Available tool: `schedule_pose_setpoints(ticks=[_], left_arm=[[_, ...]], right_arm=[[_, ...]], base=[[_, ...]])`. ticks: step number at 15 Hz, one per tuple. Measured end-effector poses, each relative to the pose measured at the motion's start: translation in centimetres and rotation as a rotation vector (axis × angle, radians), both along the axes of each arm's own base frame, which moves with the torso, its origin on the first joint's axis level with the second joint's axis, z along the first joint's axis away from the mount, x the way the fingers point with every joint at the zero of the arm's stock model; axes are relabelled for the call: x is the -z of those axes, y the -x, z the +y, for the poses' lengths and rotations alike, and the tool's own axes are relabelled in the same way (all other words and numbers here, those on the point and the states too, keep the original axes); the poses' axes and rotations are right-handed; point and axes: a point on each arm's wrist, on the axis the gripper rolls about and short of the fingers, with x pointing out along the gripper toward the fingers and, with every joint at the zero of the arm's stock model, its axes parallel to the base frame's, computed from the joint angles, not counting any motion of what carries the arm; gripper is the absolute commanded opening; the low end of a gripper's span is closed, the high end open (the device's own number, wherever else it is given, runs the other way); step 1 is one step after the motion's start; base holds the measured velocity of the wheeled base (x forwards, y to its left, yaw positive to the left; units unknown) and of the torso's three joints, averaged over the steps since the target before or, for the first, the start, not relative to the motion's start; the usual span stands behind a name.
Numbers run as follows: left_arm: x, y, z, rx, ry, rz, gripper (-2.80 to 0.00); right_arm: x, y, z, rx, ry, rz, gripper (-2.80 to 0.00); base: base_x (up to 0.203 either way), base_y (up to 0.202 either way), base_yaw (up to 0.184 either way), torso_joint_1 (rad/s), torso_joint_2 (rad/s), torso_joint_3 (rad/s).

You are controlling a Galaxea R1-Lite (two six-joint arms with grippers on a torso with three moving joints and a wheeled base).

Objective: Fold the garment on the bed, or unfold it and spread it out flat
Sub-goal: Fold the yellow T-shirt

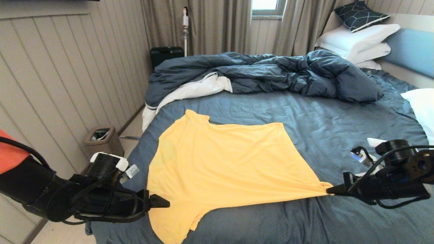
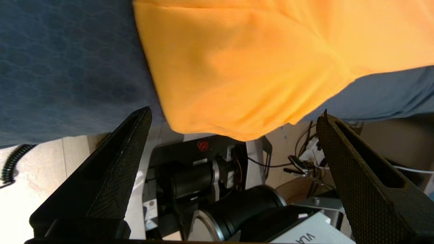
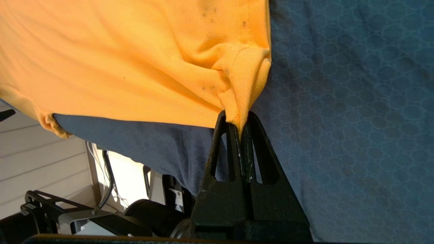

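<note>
Bed (image 1: 339, 135): one, blue sheet.
T-shirt (image 1: 223, 159): one, yellow, spread.
Left gripper (image 1: 162, 202): jaws wide, at shirt's edge.
Right gripper (image 1: 330, 190): pinching shirt corner.
Pillows (image 1: 359, 40): several, stacked.

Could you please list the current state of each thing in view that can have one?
Garment: spread mostly flat on the bed, one corner pinched and pulled taut.
Bed: unmade.
Duvet: rumpled, heaped along the far side of the bed.
Pillows: stacked against the headboard.
Left end effector: open, empty, at the garment's edge.
Right end effector: shut on the garment's corner.
</note>
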Motion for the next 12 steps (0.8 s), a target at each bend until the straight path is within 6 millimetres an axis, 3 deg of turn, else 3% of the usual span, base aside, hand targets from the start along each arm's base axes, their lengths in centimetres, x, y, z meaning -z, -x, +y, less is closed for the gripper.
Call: schedule_pose_setpoints(ticks=[12], left_arm=[[-0.3, 1.1, -4.4, 0.127, 0.01, 0.009, 0.0]], right_arm=[[-0.7, 0.7, 0.3, -0.008, 0.003, -0.022, -2.8]], base=[[0.0, 0.0, 0.0, 0.0, 0.0, 0.0]])
